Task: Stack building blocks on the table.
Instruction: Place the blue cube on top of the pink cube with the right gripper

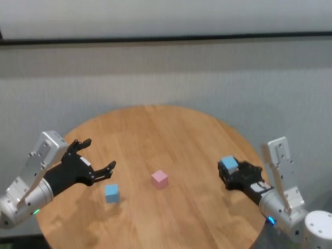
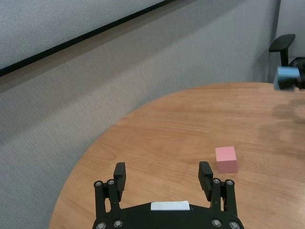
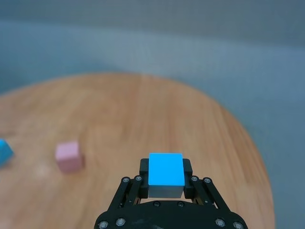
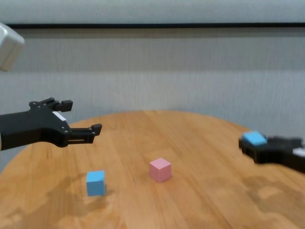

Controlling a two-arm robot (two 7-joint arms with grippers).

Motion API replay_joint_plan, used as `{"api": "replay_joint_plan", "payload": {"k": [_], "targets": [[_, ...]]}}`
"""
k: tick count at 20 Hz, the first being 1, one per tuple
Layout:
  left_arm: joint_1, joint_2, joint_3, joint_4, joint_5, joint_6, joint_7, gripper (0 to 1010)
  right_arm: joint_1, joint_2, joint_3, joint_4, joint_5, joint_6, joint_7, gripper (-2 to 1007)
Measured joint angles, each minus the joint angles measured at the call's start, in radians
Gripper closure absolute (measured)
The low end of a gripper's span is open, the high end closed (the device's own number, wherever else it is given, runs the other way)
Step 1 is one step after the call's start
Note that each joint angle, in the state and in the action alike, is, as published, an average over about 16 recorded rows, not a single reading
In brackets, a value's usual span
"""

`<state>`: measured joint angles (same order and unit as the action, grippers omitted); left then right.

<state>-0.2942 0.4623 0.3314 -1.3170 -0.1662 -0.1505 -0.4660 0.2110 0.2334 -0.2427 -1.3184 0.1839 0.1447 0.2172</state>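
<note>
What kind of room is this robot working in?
Probably an office or meeting room: a round wooden table, a plain grey wall, and an office chair in the left wrist view.

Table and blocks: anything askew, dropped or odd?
Nothing stands out. Pink block and one blue block sit flat and apart on the table. Right gripper holds the other blue block; left gripper hovers open.

black left claw, black right claw, silver-white forearms, visible screws
</note>
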Motion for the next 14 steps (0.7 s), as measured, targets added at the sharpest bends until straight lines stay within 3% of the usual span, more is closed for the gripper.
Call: {"api": "replay_joint_plan", "payload": {"k": [7, 14], "targets": [[0.0, 0.0, 0.0, 0.0, 0.0, 0.0, 0.0, 11, 0.051, 0.009, -0.013, 0.026, 0.051, -0.082, 0.128, 635], [0.0, 0.0, 0.0, 0.0, 0.0, 0.0, 0.0, 11, 0.108, 0.014, -0.045, 0.08, 0.097, -0.131, 0.223, 635]]}}
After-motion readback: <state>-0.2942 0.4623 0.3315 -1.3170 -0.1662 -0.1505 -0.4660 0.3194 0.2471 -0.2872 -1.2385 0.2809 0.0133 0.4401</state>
